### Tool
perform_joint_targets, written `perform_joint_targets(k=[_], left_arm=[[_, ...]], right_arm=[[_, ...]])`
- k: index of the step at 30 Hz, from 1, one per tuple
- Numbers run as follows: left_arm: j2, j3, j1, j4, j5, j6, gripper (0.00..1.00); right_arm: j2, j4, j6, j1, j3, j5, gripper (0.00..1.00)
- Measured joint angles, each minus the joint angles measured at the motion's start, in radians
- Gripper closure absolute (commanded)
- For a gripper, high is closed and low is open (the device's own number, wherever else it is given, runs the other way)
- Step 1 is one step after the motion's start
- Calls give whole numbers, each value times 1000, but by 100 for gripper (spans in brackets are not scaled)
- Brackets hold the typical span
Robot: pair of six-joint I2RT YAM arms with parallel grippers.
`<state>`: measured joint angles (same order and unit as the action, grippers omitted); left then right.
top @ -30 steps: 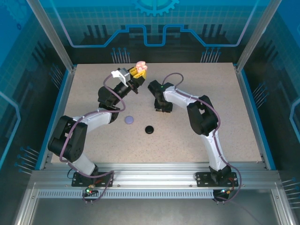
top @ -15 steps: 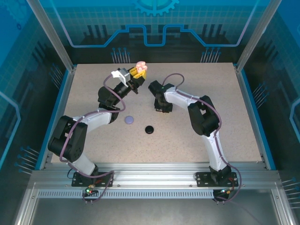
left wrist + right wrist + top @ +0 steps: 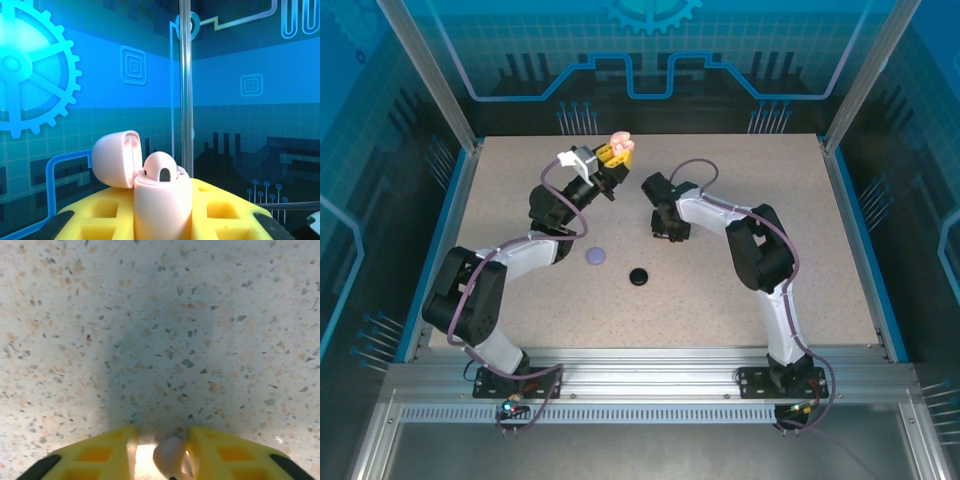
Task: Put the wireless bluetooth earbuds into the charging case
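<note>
My left fingers [image 3: 100,220] clamp the open pink case [image 3: 162,200] aloft while my right fingers [image 3: 227,450] sit narrowly apart around a pale earbud [image 3: 169,457] on the tabletop [image 3: 160,315]; closing off-centre could flick it away.

Pale earbud [image 3: 169,460] between right fingers [image 3: 225,452] — blurred, cropped below — pink case [image 3: 162,210] likewise cropped

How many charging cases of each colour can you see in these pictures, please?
Pale pink case: 1
Lavender case: 1
Black case: 1
Total: 3
</note>
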<state>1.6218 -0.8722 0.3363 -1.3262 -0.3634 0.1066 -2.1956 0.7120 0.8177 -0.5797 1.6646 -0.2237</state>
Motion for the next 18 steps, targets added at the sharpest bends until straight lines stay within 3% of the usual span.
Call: perform_joint_targets(k=[18], left_arm=[[-15, 1, 0, 1, 0, 0, 100]], right_arm=[[0, 23, -307, 12, 5, 48, 67]])
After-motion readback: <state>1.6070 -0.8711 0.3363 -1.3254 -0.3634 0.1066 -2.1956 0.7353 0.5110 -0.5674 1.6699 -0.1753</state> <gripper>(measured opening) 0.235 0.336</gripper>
